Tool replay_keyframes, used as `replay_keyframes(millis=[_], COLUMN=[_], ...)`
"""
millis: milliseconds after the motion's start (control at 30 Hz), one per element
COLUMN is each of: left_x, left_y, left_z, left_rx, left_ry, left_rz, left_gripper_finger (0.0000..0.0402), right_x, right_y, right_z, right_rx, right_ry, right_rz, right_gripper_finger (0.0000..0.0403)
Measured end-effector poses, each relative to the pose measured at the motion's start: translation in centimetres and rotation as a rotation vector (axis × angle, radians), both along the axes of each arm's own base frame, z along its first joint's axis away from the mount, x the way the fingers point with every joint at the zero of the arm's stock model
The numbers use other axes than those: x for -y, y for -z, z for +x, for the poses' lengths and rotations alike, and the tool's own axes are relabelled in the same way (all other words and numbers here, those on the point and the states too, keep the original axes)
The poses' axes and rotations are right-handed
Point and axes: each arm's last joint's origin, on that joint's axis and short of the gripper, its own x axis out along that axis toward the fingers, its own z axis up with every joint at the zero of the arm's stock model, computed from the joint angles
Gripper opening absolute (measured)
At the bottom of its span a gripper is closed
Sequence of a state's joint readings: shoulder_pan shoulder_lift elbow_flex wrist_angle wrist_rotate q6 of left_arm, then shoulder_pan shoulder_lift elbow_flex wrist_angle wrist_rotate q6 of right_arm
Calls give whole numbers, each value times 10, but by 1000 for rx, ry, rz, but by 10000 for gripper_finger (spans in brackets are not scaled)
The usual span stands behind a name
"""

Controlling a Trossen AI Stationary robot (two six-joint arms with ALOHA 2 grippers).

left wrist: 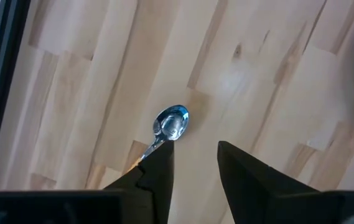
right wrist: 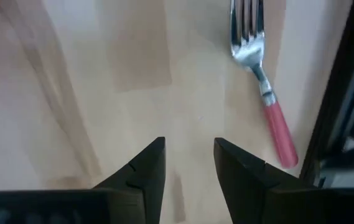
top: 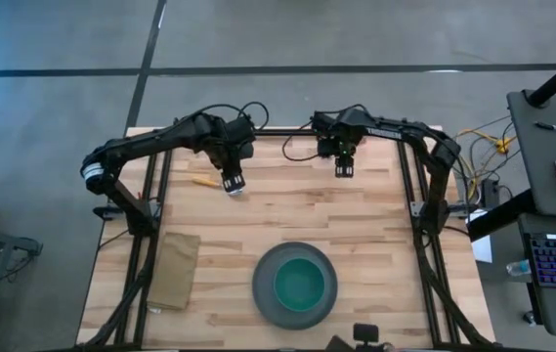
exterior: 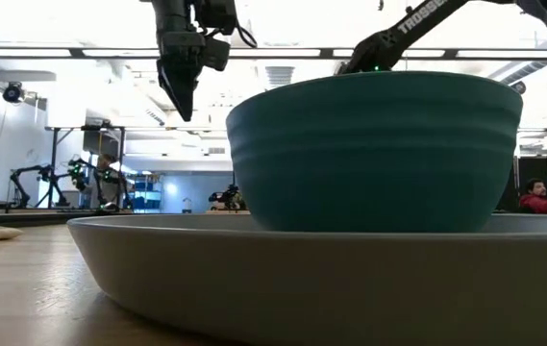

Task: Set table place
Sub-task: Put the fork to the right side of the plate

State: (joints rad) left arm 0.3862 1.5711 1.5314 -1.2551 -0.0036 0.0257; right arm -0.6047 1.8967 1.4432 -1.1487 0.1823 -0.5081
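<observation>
My left gripper [top: 233,185] [left wrist: 195,146] hangs open above the far left part of the pale wooden table [top: 375,225]. Below it a spoon [left wrist: 172,122] lies flat on the wood, its shiny bowl showing just past one fingertip and its orange handle [top: 202,180] running off under that finger. My right gripper [top: 344,170] [right wrist: 189,142] is open over bare wood at the far middle. A fork [right wrist: 256,59] with a pink handle [right wrist: 279,134] lies flat beside it, near the black rail. In the low view my left gripper [exterior: 183,96] points down, well above the table.
A grey plate [top: 263,298] [exterior: 254,274] with a teal bowl [top: 300,286] [exterior: 374,154] standing in it sits at the near middle. A brown napkin [top: 177,270] lies flat at the near left. Black rails edge the table, and bare wood lies between the grippers and the plate.
</observation>
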Motion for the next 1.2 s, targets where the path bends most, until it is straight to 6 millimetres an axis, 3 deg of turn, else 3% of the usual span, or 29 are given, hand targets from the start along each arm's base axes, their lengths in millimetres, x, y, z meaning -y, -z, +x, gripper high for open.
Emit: replay_keyframes(millis=[200, 533, 933, 1200], left_x=[-1, -3, -5, -8], left_y=[-1, -2, -3, -4], left_z=[2, 7, 8, 9], left_rx=[22, 70, 89, 113], left_ry=[7, 32, 28, 26], left_rz=[11, 39, 48, 62], left_gripper_finger=[109, 109, 109, 109], right_x=[27, 59, 55, 58], right_y=[-3, 1, 30, 30], right_z=[-10, -34, -42, -40], right_rx=[103, 117, 85, 103], right_ry=[-55, -25, -142, -160], right_rz=[-14, -45, -44, -87], right_gripper_finger=[131, 161, 212, 202])
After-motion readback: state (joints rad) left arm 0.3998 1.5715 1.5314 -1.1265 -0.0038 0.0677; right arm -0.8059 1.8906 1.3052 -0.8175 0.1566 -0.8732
